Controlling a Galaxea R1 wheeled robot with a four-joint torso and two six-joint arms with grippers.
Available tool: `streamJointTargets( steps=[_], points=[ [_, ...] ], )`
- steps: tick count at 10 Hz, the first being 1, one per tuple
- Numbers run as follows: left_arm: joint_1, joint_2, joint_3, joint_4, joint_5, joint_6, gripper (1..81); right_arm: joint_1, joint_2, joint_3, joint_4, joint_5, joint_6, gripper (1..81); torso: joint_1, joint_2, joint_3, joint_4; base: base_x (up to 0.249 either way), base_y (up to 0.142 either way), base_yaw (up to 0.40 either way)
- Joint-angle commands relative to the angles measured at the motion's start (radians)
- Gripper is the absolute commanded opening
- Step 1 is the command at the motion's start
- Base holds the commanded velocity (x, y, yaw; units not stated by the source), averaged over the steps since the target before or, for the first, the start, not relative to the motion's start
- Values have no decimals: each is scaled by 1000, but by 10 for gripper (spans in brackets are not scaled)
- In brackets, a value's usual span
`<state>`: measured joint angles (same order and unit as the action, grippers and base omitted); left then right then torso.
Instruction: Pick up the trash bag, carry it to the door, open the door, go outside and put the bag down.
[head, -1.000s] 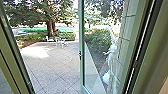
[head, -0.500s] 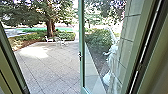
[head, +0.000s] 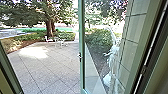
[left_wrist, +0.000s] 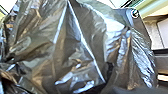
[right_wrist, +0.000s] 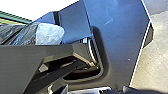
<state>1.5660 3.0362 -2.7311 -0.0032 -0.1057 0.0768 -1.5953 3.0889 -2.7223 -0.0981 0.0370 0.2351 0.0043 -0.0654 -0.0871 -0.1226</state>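
Head view, from the left: a green door frame (head: 8, 66) edges an open doorway onto grey paving (head: 42, 70) laid in a slanting grid, with a bright sunlit patch. Beyond it are a road, low hedges and a thick-trunked tree (head: 49, 28), with pale outdoor furniture (head: 60, 43) near its foot. Next comes the glass door (head: 81, 70), standing open, its handle (head: 80, 57) on the upright edge. Through the pane show a shrub (head: 98, 40), a white statue-like figure (head: 113, 58) and, farther right, a wall (head: 131, 40) of large blocks.

Left wrist view adds the trash bag (left_wrist: 75, 47), dark, shiny and deeply creased, close to that camera. Right wrist view has glossy dark plastic (right_wrist: 15, 32) too, and a pale floor surface (right_wrist: 152, 65) beyond the robot's body. Whether either end effector is wide, narrow or holding anything, I cannot tell.
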Motion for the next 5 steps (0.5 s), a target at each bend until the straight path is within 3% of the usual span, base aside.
streamJointTargets(
  steps=[1,5],
  points=[
    [-42,0,4,11,51,3,10,36,13,9,-9,-51,-7,811,0,0,0,0,87,0,0],
    [-42,0,4,11,51,3,10,39,13,9,-12,-51,-7,811,0,0,0,0,87,0,0]
  ],
)
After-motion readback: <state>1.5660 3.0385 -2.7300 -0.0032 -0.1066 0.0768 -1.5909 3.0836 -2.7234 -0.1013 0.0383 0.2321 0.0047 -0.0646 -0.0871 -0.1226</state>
